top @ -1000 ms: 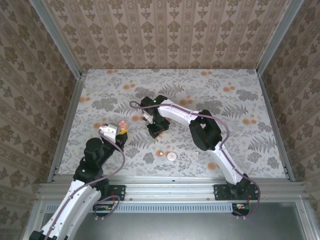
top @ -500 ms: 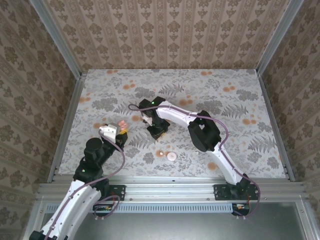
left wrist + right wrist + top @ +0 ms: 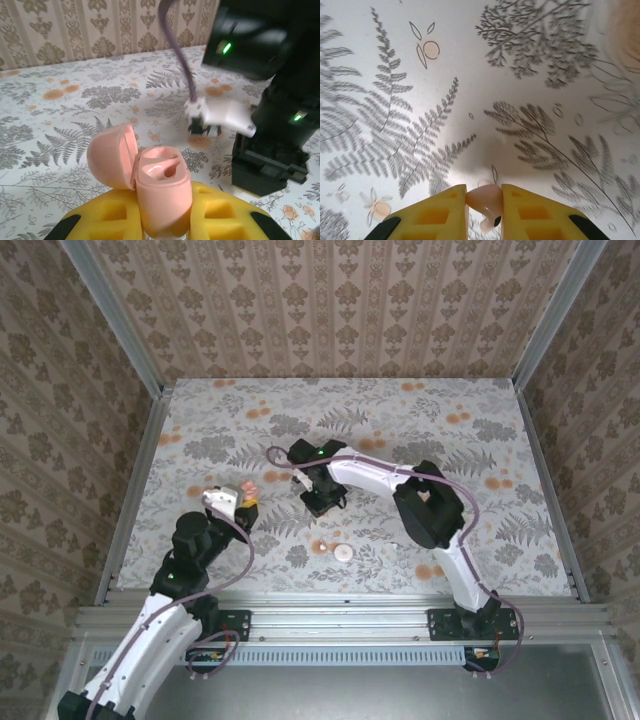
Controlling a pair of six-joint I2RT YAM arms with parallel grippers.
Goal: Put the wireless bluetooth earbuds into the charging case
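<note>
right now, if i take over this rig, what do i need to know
Left gripper: shut on the charging case, lid open, held upright.
Right gripper: shut on an earbud, close above the table, apart from the case.
A second pale round piece lies on the table, likely the other earbud.
Done: case open, one earbud gripped. Left: seat it in the case, then the other.

Left gripper (image 3: 242, 500) is holding the pink charging case (image 3: 243, 487) up over the left side of the floral table (image 3: 480, 430), the right gripper (image 3: 322, 506) is pointing down mid-table, and a pale earbud (image 3: 343, 552) is lying nearer the front edge, apart from both.
</note>
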